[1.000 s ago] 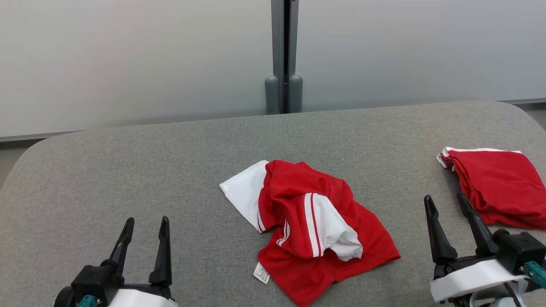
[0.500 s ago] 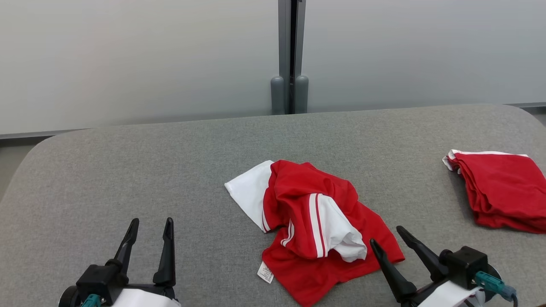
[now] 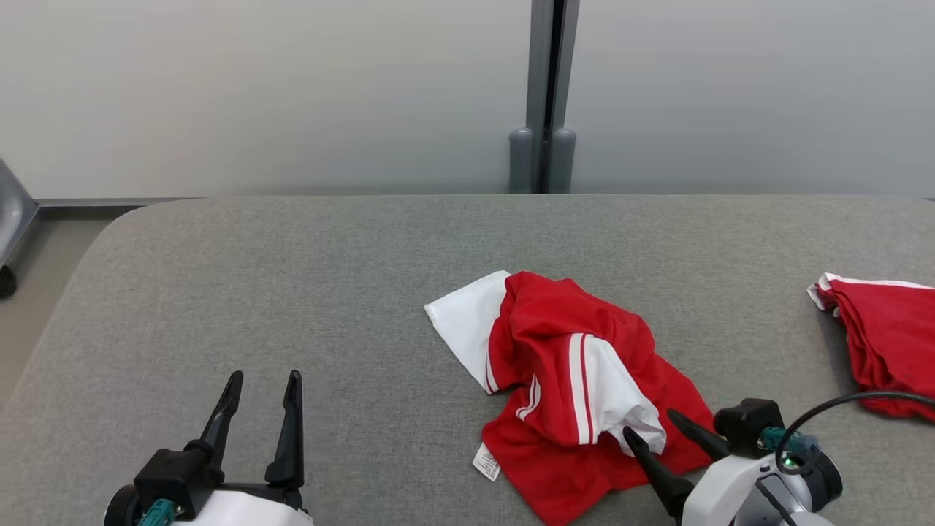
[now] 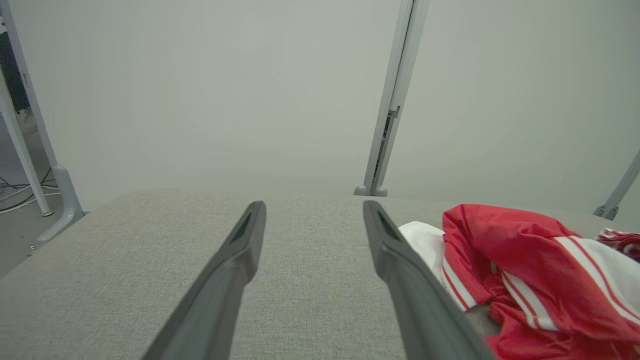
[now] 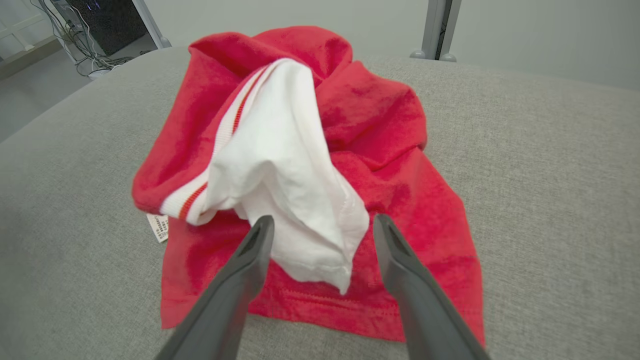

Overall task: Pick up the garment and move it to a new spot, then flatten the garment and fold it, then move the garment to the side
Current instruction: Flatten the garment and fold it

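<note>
A crumpled red and white garment (image 3: 570, 380) lies on the grey padded table (image 3: 292, 292), a little right of centre. A white sleeve with red stripes lies across its top, and a small label sticks out at its near left. My right gripper (image 3: 654, 426) is open at the garment's near right edge. In the right wrist view the garment (image 5: 310, 165) is close ahead, and the white sleeve end reaches between the fingers of the right gripper (image 5: 322, 225). My left gripper (image 3: 264, 380) stands open at the near left, well apart from the cloth. In the left wrist view the garment (image 4: 525, 265) lies to the right of the left gripper (image 4: 314, 207).
A second red garment (image 3: 887, 329), folded, lies at the table's right edge. A pale partition wall with a grey post (image 3: 544, 95) stands behind the table. Bare floor (image 3: 36, 256) shows past the table's rounded far left corner.
The camera has turned left, shifting the scene rightward. My right gripper has swung from beside the folded garment to the crumpled garment's near right edge. The left gripper has stayed put.
</note>
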Robot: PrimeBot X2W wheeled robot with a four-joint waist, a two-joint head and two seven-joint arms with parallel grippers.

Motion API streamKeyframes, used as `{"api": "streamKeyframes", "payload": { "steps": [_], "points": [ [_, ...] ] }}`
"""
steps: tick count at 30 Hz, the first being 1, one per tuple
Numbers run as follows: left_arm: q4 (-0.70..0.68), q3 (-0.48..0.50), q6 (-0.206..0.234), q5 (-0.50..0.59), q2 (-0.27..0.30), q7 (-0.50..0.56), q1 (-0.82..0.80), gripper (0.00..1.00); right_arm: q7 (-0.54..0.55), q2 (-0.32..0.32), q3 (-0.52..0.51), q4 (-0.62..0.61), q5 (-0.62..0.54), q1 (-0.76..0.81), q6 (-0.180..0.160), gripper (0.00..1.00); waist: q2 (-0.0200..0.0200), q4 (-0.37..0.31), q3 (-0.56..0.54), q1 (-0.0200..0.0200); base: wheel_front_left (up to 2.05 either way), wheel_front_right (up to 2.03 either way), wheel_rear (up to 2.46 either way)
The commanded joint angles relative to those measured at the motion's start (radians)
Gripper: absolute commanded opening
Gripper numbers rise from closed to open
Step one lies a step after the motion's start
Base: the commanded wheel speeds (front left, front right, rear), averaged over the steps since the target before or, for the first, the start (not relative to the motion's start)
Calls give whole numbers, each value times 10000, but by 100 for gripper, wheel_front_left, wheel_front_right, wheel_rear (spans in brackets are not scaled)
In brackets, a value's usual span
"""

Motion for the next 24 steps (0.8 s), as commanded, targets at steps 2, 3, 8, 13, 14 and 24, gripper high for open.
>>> {"api": "streamKeyframes", "payload": {
  "steps": [2, 3, 8, 13, 14, 24],
  "points": [
    [52, 35, -75, 96, 18, -43, -188, 100, -3, -15, 14, 121, 92, -104, -2, 39, -1, 292, -18, 0, 0, 0, 0],
    [71, 36, -66, 95, 17, -43, -193, 100, -126, -28, -19, 128, 85, -127, -2, 0, -1, 375, -24, 0, 0, 0, 0],
    [122, 43, -110, 87, 4, -43, -139, 100, -702, -136, -452, 0, 12, -94, -2, 0, -1, 703, -63, 0, 0, 0, 0],
    [201, -35, -164, 99, -28, -43, -210, 100, -1104, -359, -741, -550, -117, -483, -2, 0, -1, 981, -111, 0, 0, 0, 0],
    [223, -57, -182, 99, -29, -43, -244, 100, -1139, -387, -749, -676, -117, -629, -2, 0, -1, 1054, -112, 0, 0, 0, 0],
    [320, -226, -309, 106, -251, -35, -553, 100, -706, -72, 682, -537, 376, -2893, -2, 0, -1, 2162, 263, 0, 0, 0, 0]
  ]
}}
